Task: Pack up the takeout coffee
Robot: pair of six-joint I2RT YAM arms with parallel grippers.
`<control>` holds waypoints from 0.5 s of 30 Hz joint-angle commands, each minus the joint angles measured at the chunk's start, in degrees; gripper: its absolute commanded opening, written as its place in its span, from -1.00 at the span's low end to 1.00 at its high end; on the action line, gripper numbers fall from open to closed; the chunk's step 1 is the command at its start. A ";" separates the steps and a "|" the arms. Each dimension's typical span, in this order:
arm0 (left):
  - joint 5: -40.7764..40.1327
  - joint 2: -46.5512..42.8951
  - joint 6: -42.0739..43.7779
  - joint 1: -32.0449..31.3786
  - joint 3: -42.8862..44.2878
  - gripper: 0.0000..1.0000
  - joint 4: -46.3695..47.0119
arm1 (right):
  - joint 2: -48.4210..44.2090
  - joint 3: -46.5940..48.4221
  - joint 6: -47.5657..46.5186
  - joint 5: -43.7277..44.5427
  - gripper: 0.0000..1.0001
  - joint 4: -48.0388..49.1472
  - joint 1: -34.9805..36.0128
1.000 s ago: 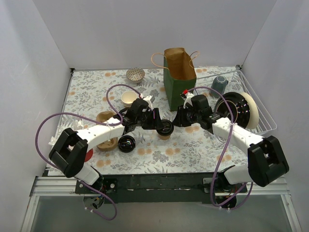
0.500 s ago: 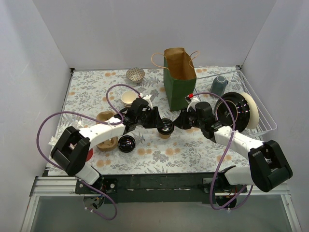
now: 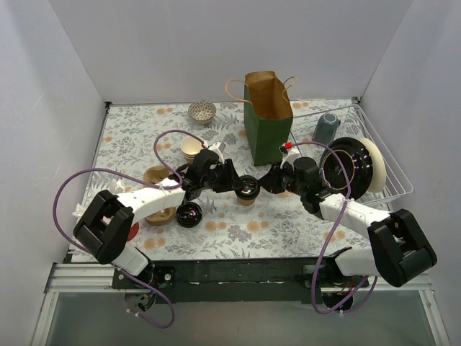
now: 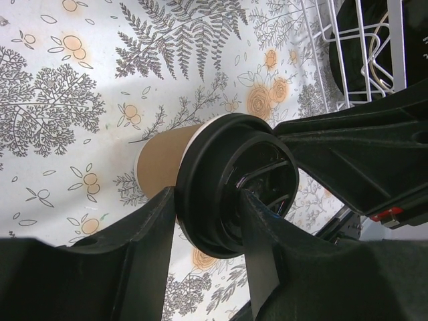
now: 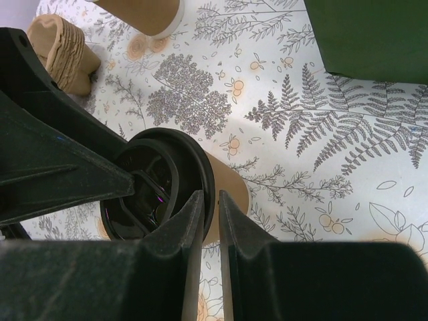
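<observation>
The left gripper (image 4: 204,221) has its jaws set against either side of the black lid of the takeout coffee (image 3: 247,191), clasping it. The right gripper (image 5: 204,221) meets the same lid from the opposite side; its fingers look nearly closed with the rim pinched between them, though the close view leaves this uncertain. The cup stands near the middle of the floral table (image 3: 288,220), toward the near edge. Behind it, toward the far edge, the green paper bag (image 3: 268,122) stands open.
</observation>
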 commanded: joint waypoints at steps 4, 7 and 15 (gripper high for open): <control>1.00 -0.95 -3.28 -0.82 -6.25 -0.19 -8.49 | 3.78 -2.43 -6.02 0.58 -0.57 -10.64 0.92; 1.88 -3.06 -6.18 -0.82 -5.82 -0.01 -8.12 | 3.16 4.15 -7.87 -1.53 -0.47 -12.83 0.92; -1.37 -7.28 -12.34 -0.82 -6.34 0.32 -9.97 | 8.86 22.62 -12.00 -3.02 -0.18 -22.51 0.83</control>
